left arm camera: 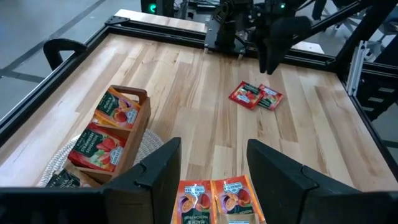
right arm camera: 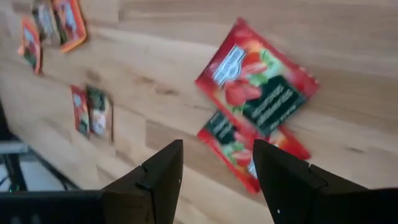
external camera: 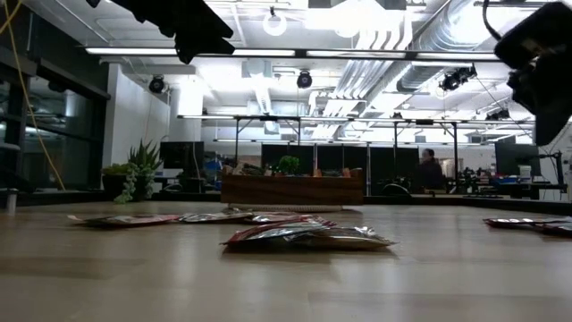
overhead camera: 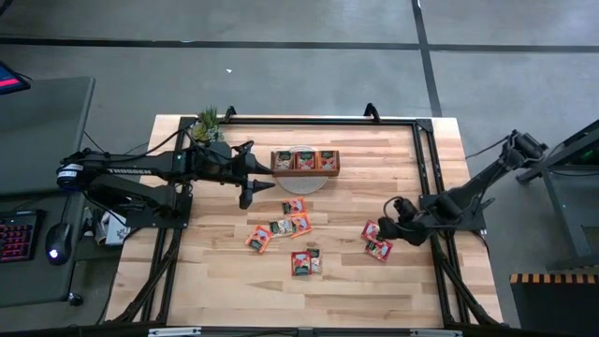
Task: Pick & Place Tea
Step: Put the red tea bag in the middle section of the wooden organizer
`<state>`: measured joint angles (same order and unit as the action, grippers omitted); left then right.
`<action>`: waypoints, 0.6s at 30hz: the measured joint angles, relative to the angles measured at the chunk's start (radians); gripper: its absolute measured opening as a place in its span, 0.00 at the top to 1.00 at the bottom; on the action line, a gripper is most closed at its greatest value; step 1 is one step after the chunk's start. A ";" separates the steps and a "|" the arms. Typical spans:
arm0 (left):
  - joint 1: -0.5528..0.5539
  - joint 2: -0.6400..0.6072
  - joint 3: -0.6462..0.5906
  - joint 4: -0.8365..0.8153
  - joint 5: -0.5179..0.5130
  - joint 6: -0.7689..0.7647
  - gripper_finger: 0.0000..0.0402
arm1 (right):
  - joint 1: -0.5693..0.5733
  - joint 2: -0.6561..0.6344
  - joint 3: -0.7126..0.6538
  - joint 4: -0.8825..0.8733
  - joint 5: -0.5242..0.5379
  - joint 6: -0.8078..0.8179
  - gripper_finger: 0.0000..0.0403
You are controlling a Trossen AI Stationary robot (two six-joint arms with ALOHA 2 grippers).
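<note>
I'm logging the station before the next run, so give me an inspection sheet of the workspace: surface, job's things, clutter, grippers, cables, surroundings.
Surface: pale wooden table with a black frame along its edges.
Job's things: tea sachets loose mid-table; two red sachets lie overlapping near the right gripper; more stand in the wooden tray, which sits on a round woven mat.
Clutter: small potted plant at the far left corner.
Grippers: left gripper open, empty, above the table near the tray; right gripper open, empty, over the red pair.
Cables: cables run by the left arm's base.
Surroundings: keyboard and mouse on a side desk; a person far behind.
</note>
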<state>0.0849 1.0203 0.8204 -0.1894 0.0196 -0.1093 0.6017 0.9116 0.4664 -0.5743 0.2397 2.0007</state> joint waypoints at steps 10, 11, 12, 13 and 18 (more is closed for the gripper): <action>0.000 0.000 0.000 0.000 -0.003 0.000 0.55 | -0.019 0.157 -0.013 -0.008 -0.102 0.060 0.53; 0.000 0.000 0.000 0.000 -0.003 0.000 0.55 | -0.019 0.172 -0.013 -0.005 -0.107 0.062 0.53; 0.000 0.000 0.000 0.000 -0.003 0.000 0.55 | -0.019 0.185 -0.013 -0.001 -0.108 0.064 0.53; 0.000 0.000 0.000 0.000 -0.002 0.000 0.55 | -0.019 0.198 -0.013 0.004 -0.108 0.064 0.53; 0.000 0.000 0.000 0.000 -0.002 0.000 0.55 | -0.019 0.256 -0.013 0.022 -0.111 0.067 0.53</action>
<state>0.0849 1.0203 0.8204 -0.1894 0.0181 -0.1091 0.5827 1.1678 0.4534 -0.5523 0.1287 2.0681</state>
